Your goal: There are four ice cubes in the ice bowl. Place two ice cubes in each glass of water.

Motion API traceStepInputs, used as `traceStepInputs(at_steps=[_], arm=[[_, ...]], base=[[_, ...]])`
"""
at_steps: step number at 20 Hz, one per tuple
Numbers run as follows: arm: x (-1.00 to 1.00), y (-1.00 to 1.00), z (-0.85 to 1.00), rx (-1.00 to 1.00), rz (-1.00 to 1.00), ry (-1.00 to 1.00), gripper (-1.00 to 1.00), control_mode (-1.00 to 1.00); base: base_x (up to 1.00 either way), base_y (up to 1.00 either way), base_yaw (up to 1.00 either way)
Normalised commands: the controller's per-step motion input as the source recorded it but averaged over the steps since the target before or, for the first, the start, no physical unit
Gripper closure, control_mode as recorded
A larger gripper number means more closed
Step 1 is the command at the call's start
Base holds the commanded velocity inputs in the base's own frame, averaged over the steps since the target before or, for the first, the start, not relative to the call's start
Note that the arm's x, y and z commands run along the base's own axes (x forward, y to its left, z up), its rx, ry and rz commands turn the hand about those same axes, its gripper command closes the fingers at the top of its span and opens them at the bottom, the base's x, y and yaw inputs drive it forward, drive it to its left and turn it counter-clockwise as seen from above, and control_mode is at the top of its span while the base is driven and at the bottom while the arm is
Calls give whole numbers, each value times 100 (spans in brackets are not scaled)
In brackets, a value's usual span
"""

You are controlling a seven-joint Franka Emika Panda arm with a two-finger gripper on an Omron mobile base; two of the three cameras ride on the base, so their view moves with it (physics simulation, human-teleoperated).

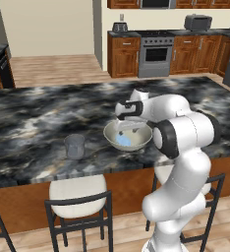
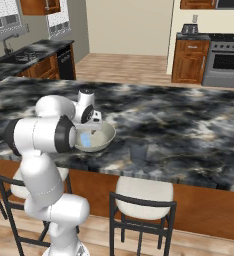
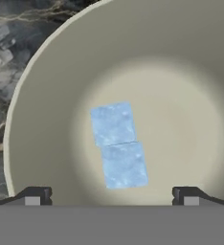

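Dark marbled island counter, stools tucked below, wooden cabinets and stove behind.

Left to right in the left base view: glass of water standing alone near the counter's front edge, well apart from the bowl; then ice bowl; then the arm's white bulk. Second glass not made out from these angles.

Gripper poised over the bowl, pointing down into it, jaws spread wide, nothing between them.

Hand view: two ice cubes on the bowl floor, touching edge to edge, lying below and ahead of the fingertips. Only two cubes visible; the others may be in a glass already, but I can't confirm.

Step in hand, as I judge: reaching for a cube. Next move calls for descending onto one cube only, closing without nudging its neighbour, then lifting clear of the rim toward a glass.
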Motion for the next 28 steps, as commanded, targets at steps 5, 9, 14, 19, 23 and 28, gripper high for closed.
traceStepInputs(at_steps=[5, 9, 14, 19, 23, 28], arm=[[6, 4, -4, 0, 2, 0, -100, -100], [1, 9, -12, 0, 3, 0, -100, -100], [1, 8, -23, 0, 6, 0, -100, -100], [11, 0, -19, 0, 8, -1, -100, -100], [19, 0, -14, 0, 6, -2, -100, -100], [23, 6, -14, 0, 3, -1, -100, -100]], base=[[0, 0, 0], [0, 0, 0], [0, 0, 0], [0, 0, 0], [0, 0, 0], [0, 0, 0]])
